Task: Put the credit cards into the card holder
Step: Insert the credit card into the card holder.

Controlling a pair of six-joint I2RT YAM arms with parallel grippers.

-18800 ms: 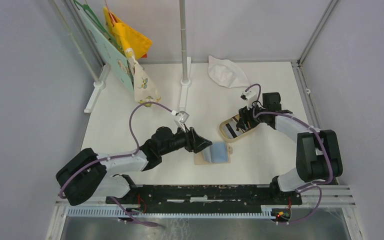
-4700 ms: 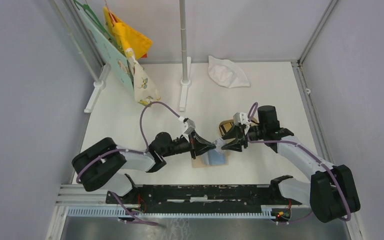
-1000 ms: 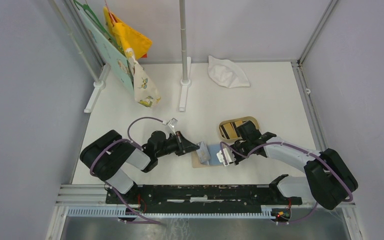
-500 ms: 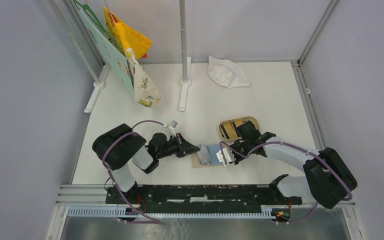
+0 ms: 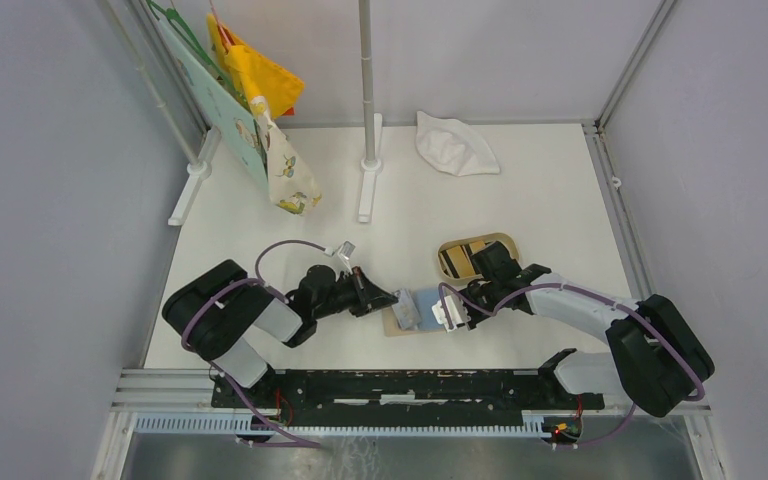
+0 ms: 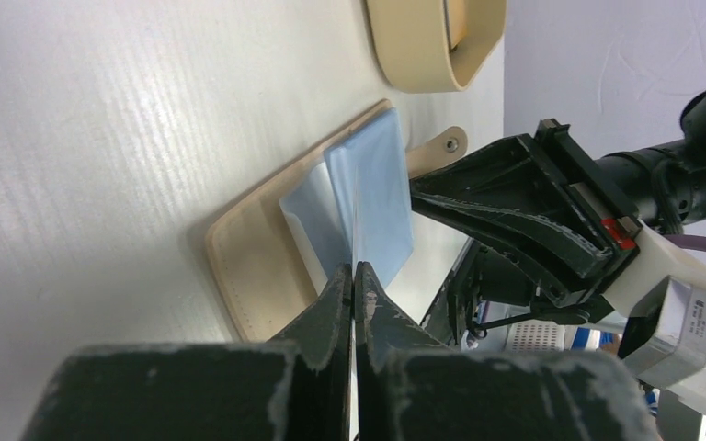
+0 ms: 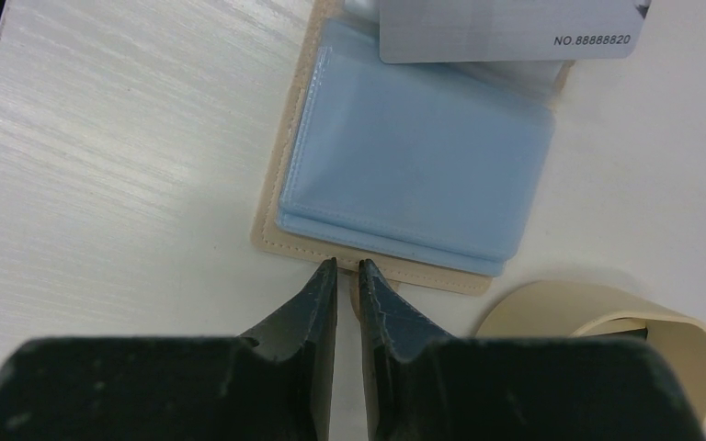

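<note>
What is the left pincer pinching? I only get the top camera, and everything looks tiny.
Observer: Its own camera shows the left pincer shut on the edge of a thin grey card.
Operator: Is the card at the wallet yet?
Observer: The right wrist camera shows the grey card held across the wallet's far end, with a number printed in its corner.
Operator: Where is the right pincer?
Observer: The right pincer has its tips almost together at the wallet's near beige edge. I cannot tell whether it grips anything.
</note>
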